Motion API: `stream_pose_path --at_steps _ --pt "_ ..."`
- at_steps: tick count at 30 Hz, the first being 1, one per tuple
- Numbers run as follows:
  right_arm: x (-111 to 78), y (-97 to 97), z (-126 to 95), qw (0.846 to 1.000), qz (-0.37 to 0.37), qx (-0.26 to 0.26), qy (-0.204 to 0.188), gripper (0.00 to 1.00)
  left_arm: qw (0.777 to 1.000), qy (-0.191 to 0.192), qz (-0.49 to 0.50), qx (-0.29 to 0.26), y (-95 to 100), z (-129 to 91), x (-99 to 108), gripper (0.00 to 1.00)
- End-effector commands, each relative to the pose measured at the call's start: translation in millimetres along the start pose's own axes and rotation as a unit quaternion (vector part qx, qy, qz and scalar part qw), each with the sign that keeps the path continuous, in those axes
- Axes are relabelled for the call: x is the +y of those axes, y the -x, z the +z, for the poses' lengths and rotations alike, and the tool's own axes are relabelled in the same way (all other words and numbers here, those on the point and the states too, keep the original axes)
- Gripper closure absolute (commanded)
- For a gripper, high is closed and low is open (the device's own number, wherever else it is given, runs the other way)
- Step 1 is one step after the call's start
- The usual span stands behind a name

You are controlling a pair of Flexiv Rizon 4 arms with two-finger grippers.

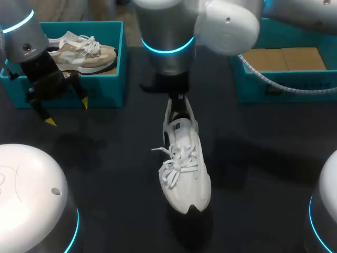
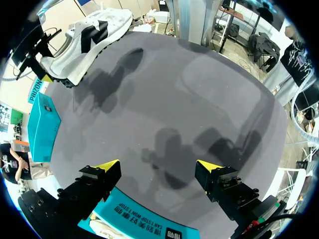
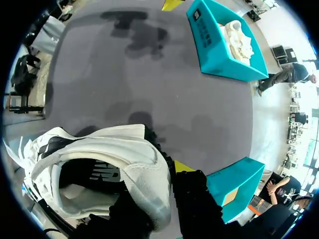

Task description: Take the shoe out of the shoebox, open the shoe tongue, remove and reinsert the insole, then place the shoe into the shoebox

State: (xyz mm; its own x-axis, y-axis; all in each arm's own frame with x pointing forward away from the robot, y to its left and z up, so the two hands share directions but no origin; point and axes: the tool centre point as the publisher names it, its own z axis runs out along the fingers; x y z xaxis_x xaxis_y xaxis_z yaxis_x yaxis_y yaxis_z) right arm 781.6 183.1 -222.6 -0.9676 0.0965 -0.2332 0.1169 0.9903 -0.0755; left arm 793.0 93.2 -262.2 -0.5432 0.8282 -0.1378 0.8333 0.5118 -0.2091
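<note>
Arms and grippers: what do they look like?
Silver-grey rounded links with glowing cyan joint rings on left arm and right arm. Black, two-fingered, yellow-tipped: left gripper and right gripper. A white ribbed hose trails off the right arm.

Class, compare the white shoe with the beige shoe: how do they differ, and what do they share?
The white shoe is mostly white; the beige shoe is tan with white parts. The white shoe is up above the table; the beige shoe lies in a teal box. The right claw grips the white shoe's heel; nothing holds the beige shoe. Both are laced trainers.
</note>
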Motion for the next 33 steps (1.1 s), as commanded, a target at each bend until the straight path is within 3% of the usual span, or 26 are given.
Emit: stream_pose_path --at_steps 1,7,9,14,22,27,29,31,32,33 --pt "-5.4 -0.2 -0.4 1.0 -0.001 0.0 0.009 1.0 1.0 0.001 0.0 0.001 -0.3 -0.3 -0.3 0.0" --pt "-5.4 -0.2 -0.4 1.0 -0.001 0.0 0.009 1.0 1.0 0.001 0.0 0.001 -0.3 -0.3 -0.3 0.0" --pt "-9.5 8.2 -2.2 1.0 -0.005 -0.01 0.011 1.0 1.0 0.001 0.0 0.001 -0.3 -0.3 -0.3 0.0" --pt "-37.7 61.4 -22.6 0.997 -0.034 -0.045 -0.046 1.0 1.0 0.001 0.0 0.001 -0.3 -0.3 -0.3 0.0" --pt "-89.4 156.5 -49.1 0.994 -0.059 -0.066 -0.071 1.0 1.0 0.001 0.0 0.001 -0.3 -0.3 -0.3 0.0" --pt "-118.6 204.4 -58.8 0.993 -0.071 -0.088 -0.041 1.0 1.0 0.001 0.0 0.001 -0.3 -0.3 -0.3 0.0" --pt "-132.2 227.4 -58.6 0.992 -0.071 -0.088 -0.054 1.0 1.0 0.001 0.0 0.001 -0.3 -0.3 -0.3 0.0" --pt "-141.3 245.2 -58.1 0.992 -0.09 -0.088 -0.018 1.0 1.0 0.001 0.0 0.001 -0.3 -0.3 -0.3 0.0" --pt "-147.7 257.1 -55.1 0.993 -0.081 -0.081 -0.02 1.0 1.0 0.001 0.0 0.001 -0.3 -0.3 -0.3 0.0" --pt "-147.7 257.1 -55.1 0.993 -0.081 -0.081 -0.02 1.0 1.0 0.001 0.0 0.001 -0.3 -0.3 -0.3 0.0"
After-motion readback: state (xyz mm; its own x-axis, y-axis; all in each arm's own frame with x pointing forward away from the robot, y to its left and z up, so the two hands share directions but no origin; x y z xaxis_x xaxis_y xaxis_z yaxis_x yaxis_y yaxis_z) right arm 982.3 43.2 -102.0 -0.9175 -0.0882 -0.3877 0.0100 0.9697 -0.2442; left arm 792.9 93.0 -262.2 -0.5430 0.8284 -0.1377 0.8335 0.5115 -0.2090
